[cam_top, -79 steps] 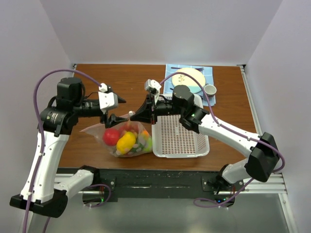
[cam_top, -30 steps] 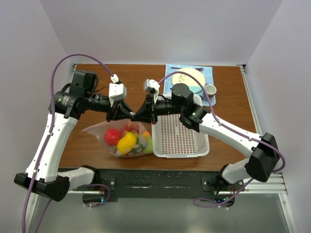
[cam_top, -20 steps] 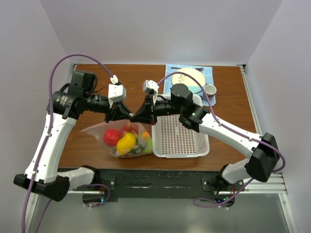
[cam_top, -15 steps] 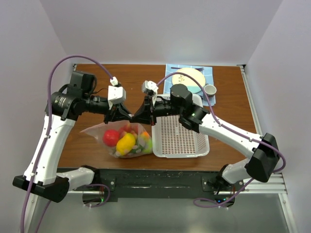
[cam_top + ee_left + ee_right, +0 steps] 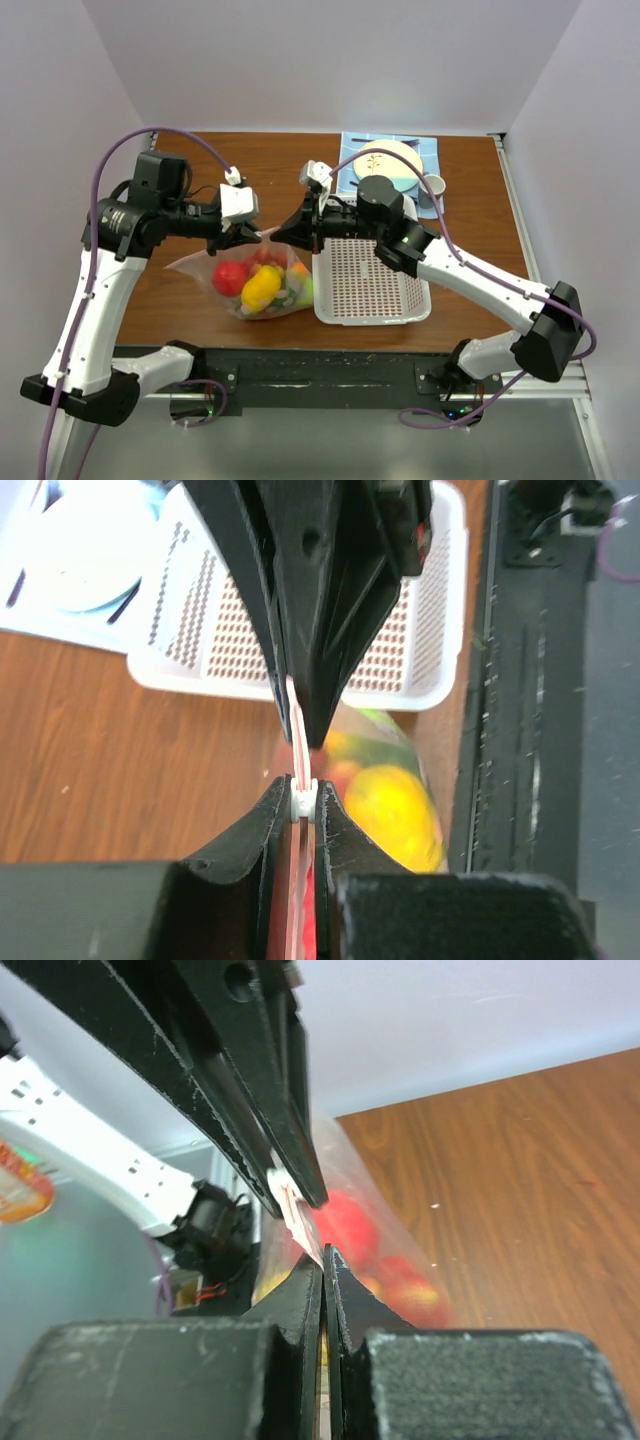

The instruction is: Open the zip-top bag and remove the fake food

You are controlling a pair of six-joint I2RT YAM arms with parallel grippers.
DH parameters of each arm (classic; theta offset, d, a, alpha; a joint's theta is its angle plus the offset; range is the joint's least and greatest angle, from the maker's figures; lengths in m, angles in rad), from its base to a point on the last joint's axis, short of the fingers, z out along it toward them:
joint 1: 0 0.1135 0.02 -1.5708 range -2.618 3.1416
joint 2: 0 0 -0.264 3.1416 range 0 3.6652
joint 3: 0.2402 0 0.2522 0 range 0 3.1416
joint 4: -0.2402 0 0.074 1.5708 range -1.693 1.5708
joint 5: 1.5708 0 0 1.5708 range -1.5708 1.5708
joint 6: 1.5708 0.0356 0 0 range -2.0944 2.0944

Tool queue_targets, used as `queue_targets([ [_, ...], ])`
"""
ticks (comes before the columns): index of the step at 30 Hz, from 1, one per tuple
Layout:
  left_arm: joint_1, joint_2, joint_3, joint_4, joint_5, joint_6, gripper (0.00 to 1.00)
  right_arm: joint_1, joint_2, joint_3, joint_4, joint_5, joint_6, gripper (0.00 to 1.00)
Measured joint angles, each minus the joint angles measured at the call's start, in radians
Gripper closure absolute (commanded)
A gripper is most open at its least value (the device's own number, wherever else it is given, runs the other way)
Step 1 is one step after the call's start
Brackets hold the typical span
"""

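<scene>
The zip-top bag (image 5: 250,288) hangs above the wooden table left of the basket, its top edge lifted between both grippers. Through it show the fake food: a red round fruit (image 5: 230,277), a yellow lemon (image 5: 260,289) and a green piece (image 5: 304,293). My left gripper (image 5: 254,238) is shut on the white slider (image 5: 303,798) of the pink zip strip. My right gripper (image 5: 282,236) is shut on the bag's top edge (image 5: 312,1228), just right of the left one. In the left wrist view the lemon (image 5: 400,815) is blurred below the jaws.
A white perforated basket (image 5: 368,282) stands right of the bag, under the right arm. At the back right, a plate (image 5: 388,160) lies on a blue mat with a small cup (image 5: 432,184) beside it. The table's near edge runs just below the bag.
My left gripper has closed on the slider and drawn it slightly left, away from the right gripper. A short stretch of bag top now shows between the two.
</scene>
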Motion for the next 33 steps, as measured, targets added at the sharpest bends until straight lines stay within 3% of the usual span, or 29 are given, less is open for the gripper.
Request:
queue_targets([
  [11, 0.223, -0.004, -0.069, -0.02, -0.028, 0.136, 1.0, -0.003, -0.011, -0.027, 0.018, 0.174, 0.01, 1.0],
  [20, 0.552, 0.14, -0.092, -0.071, 0.006, 0.311, 1.0, -0.014, 0.031, -0.03, 0.052, 0.268, 0.029, 1.0],
  [33, 0.728, 0.203, -0.003, -0.116, -0.01, 0.422, 1.0, -0.021, 0.072, -0.03, 0.094, 0.298, 0.048, 1.0],
])
